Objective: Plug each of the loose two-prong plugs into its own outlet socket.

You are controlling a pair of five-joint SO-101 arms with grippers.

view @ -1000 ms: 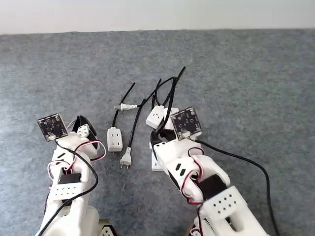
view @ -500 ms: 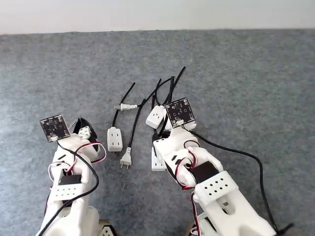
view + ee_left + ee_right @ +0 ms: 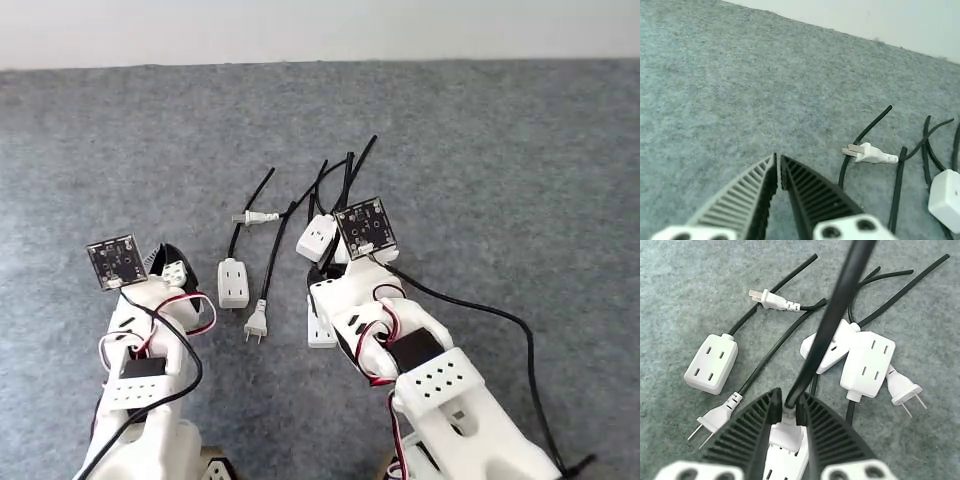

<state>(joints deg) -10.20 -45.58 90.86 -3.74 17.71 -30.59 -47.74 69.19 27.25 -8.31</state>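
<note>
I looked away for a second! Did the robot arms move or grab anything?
The right gripper, shut on the cord of a white plug, pushed forward and slightly left, then stopped. The left gripper, shut, drifted slightly toward the middle. Nothing was grabbed or dropped. The loose plugs and sockets stayed put.

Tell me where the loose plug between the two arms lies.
In the high view the plug lies on the carpet between the left arm and right arm, just right of the white outlet block, prongs toward the arm bases.
</note>
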